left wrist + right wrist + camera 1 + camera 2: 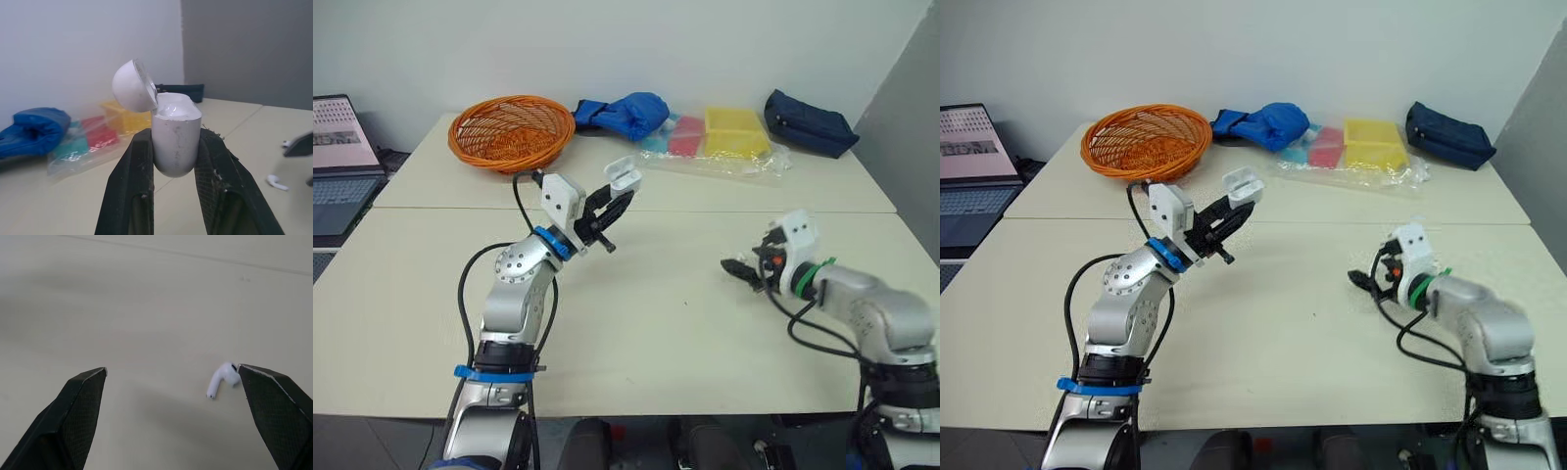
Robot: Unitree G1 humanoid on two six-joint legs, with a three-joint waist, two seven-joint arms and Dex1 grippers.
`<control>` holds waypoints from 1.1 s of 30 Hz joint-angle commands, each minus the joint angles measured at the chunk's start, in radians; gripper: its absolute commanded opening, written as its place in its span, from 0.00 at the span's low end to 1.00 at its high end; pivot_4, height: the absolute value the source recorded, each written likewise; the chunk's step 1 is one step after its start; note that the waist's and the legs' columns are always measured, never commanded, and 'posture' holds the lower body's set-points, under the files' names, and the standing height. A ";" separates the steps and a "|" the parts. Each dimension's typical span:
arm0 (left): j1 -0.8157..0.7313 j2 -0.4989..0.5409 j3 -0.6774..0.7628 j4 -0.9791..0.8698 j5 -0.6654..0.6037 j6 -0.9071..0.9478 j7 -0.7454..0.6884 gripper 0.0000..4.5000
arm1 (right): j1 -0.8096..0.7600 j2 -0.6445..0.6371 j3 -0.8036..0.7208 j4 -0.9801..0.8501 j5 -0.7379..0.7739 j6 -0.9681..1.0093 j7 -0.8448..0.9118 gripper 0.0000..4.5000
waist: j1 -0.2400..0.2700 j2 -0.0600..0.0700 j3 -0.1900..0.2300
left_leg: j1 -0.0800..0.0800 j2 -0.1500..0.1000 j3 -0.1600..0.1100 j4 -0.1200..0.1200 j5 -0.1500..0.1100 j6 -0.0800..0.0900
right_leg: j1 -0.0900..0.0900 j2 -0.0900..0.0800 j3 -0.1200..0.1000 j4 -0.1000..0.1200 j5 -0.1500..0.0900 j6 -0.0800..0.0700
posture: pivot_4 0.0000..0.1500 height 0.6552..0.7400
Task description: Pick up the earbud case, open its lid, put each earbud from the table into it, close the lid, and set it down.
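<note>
Left gripper (612,208) clamps the white plastic earbud case (176,139), lid open, well apart from the small white earbuds (220,379) on the tabletop (656,323). Right gripper (172,369) gapes with one earbud beside one finger; it should centre before closing.

Pale beige bench (646,323), looks like two tops pushed together with a seam running across. Along the far side sit an orange wicker basket (512,130), a blue cloth bundle (626,113), a clear plastic bag (715,162) holding red, yellow and teal stuff, and a navy pouch (810,122). Two white earbuds lie on the bare top.
</note>
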 commanded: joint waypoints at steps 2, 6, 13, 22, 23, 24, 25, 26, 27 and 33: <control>0.009 -0.002 -0.013 -0.087 0.005 -0.020 0.036 0.17 | 0.051 0.052 0.032 0.042 -0.146 -0.233 -0.116 0.99 | 0.001 0.000 0.000 | 0.000 -0.001 0.001 0.000 0.000 0.000 | 0.000 0.000 0.000 0.000 0.000 0.001 | 1.00 1.00; -0.002 0.007 -0.009 -0.085 0.003 -0.015 0.051 0.17 | 0.082 0.121 0.016 0.110 -0.196 -0.342 -0.187 0.99 | 0.001 0.000 0.000 | 0.001 -0.001 0.002 0.000 0.000 0.000 | 0.001 0.000 0.000 -0.001 0.000 0.001 | 1.00 1.00; -0.047 0.017 -0.009 -0.049 0.004 -0.025 0.055 0.17 | 0.036 0.258 0.029 0.219 -0.230 -0.415 -0.268 0.99 | -0.002 0.000 0.000 | 0.004 0.000 0.002 -0.001 0.000 0.000 | 0.002 0.001 0.000 0.000 0.001 0.001 | 1.00 1.00; -0.071 0.018 -0.017 -0.032 0.007 -0.035 0.057 0.17 | 0.017 0.324 0.000 0.340 -0.281 -0.475 -0.347 0.58 | -0.005 -0.001 -0.001 | 0.005 0.000 0.002 -0.001 0.000 0.000 | 0.002 0.001 0.001 0.000 0.002 0.000 | 1.00 1.00; -0.071 0.020 -0.017 -0.031 0.009 -0.039 0.057 0.17 | 0.015 0.324 -0.002 0.346 -0.281 -0.477 -0.347 0.50 | -0.005 -0.001 -0.001 | 0.006 0.000 0.002 -0.001 0.000 0.000 | 0.002 0.001 0.001 0.000 0.002 0.000 | 1.00 1.00; -0.071 0.021 -0.017 -0.030 0.010 -0.041 0.056 0.17 | 0.014 0.325 -0.002 0.350 -0.281 -0.480 -0.345 0.41 | -0.005 -0.001 -0.001 | 0.006 0.000 0.002 -0.001 0.000 0.000 | 0.002 0.001 0.001 0.000 0.002 0.001 | 1.00 1.00; -0.072 0.021 -0.017 -0.028 0.010 -0.043 0.056 0.17 | 0.011 0.326 0.001 0.347 -0.282 -0.484 -0.341 0.33 | -0.005 -0.001 -0.001 | 0.006 0.000 0.002 -0.001 0.000 0.000 | 0.002 0.001 0.001 0.000 0.002 0.001 | 1.00 1.00; -0.073 0.020 -0.017 -0.027 0.011 -0.044 0.056 0.17 | 0.009 0.327 0.004 0.345 -0.284 -0.488 -0.337 0.25 | -0.005 -0.001 -0.001 | 0.006 0.000 0.003 -0.001 0.000 0.000 | 0.003 0.001 0.001 0.000 0.002 0.001 | 1.00 1.00; -0.073 0.020 -0.015 -0.026 0.009 -0.044 0.058 0.17 | 0.009 0.328 0.010 0.340 -0.283 -0.490 -0.329 0.17 | -0.005 -0.001 -0.001 | 0.006 0.000 0.003 -0.001 0.000 0.000 | 0.003 0.001 0.001 0.000 0.002 0.001 | 1.00 1.00; -0.079 0.031 -0.002 0.007 0.010 -0.064 0.053 0.17 | 0.054 0.229 0.031 0.260 -0.230 -0.463 -0.146 0.10 | -0.003 -0.001 -0.001 | 0.006 0.000 0.003 -0.001 0.000 0.000 | 0.003 0.001 0.001 -0.001 0.002 0.001 | 1.00 1.00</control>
